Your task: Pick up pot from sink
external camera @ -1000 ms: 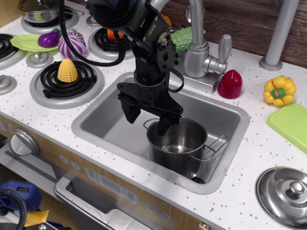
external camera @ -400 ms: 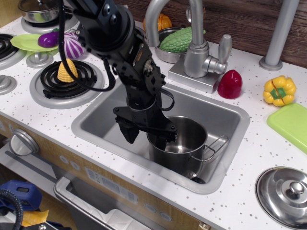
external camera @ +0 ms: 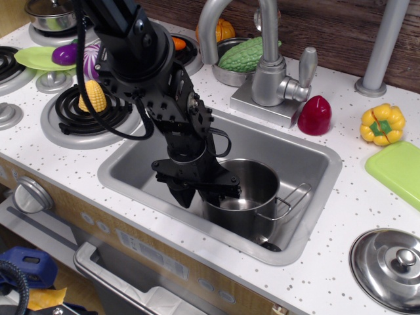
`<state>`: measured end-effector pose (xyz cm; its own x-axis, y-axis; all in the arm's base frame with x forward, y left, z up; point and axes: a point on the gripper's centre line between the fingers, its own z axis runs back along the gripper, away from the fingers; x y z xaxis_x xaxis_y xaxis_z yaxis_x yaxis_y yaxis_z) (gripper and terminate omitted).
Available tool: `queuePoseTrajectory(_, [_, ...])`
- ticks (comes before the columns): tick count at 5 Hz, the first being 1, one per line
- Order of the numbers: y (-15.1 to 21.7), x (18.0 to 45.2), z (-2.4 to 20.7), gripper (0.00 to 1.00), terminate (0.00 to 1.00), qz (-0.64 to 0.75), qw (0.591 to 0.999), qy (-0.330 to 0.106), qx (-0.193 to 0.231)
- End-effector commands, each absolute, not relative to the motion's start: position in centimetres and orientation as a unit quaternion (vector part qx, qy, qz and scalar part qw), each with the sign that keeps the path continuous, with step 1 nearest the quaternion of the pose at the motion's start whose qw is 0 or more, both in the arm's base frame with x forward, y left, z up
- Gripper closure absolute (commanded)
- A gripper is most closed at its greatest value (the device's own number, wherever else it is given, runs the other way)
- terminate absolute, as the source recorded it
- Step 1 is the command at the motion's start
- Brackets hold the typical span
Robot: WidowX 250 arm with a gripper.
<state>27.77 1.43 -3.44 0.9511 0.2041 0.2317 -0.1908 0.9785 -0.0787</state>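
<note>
The shiny steel pot (external camera: 252, 197) stands upright in the right half of the grey sink (external camera: 131, 167), with one wire loop handle pointing right. My black gripper (external camera: 202, 197) has come down on the pot's left rim, one finger outside the wall and one inside. The fingers stand about half open on the rim. The pot rests on the sink floor. My arm hides the pot's left handle and part of its rim.
The faucet (external camera: 262, 65) rises behind the sink. A red toy vegetable (external camera: 315, 115), a yellow pepper (external camera: 382, 123), a green board (external camera: 400, 170) and a steel lid (external camera: 392, 260) lie to the right. Corn (external camera: 92, 96) sits on a burner at the left.
My gripper has dropped lower onto the pot's left rim and its fingers have drawn together. The arm has leaned left and forward. The pot has moved slightly left.
</note>
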Motion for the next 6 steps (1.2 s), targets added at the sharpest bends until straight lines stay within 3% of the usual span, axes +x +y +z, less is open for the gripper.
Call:
queuePoseTrajectory(1, [1.2, 28.0, -2.7, 1.00, 0.00, 0.118, 0.984, -0.134, -0.029])
queuePoseTrajectory(2, [0.8, 28.4, -1.4, 1.00, 0.00, 0.116, 0.985, -0.129, -0.005])
queuePoseTrajectory(3, [1.3, 28.7, 0.3, 1.00, 0.00, 0.092, 0.982, -0.159, 0.052])
queuePoseTrajectory(4, [2.5, 28.9, 4.1, 1.00, 0.00, 0.049, 0.981, -0.161, 0.097])
queuePoseTrajectory(6, [5.5, 29.9, 5.4, 1.00, 0.00, 0.006, 0.982, -0.162, 0.092])
